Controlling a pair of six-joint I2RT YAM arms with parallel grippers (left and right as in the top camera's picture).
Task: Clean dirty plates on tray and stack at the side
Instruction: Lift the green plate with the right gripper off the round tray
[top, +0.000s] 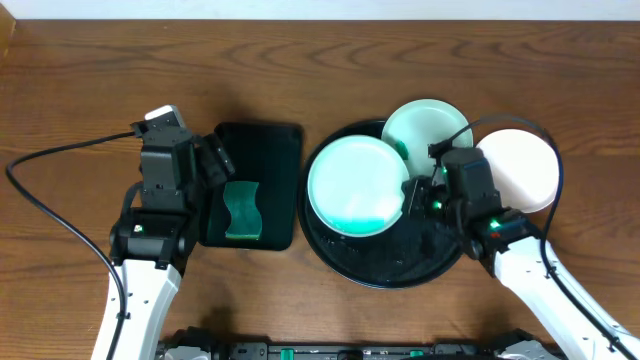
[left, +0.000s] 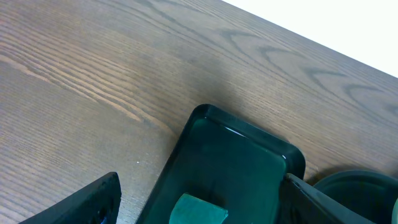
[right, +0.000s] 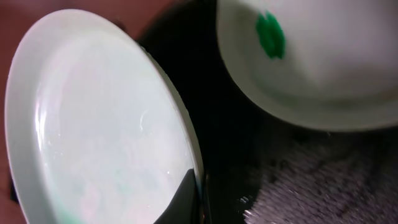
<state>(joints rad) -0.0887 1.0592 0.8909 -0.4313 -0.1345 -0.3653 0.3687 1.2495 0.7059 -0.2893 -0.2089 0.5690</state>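
Note:
A pale mint plate (top: 356, 186) is held tilted over the left part of the round black tray (top: 390, 268). My right gripper (top: 412, 194) is shut on its right rim; the wrist view shows the plate (right: 106, 130) pinched between my fingers (right: 198, 193). A second mint plate (top: 425, 125) with a green smear (right: 271, 34) lies at the tray's back. A white plate (top: 520, 168) rests on the table to the right of the tray. My left gripper (top: 215, 160) is open over the rectangular tray, above a green sponge (top: 241, 210).
The small rectangular black tray (top: 270, 140) holds the sponge (left: 199, 211) left of the round tray. Black cables run from both arms. Bare wood lies at the back and far left of the table (top: 90, 70).

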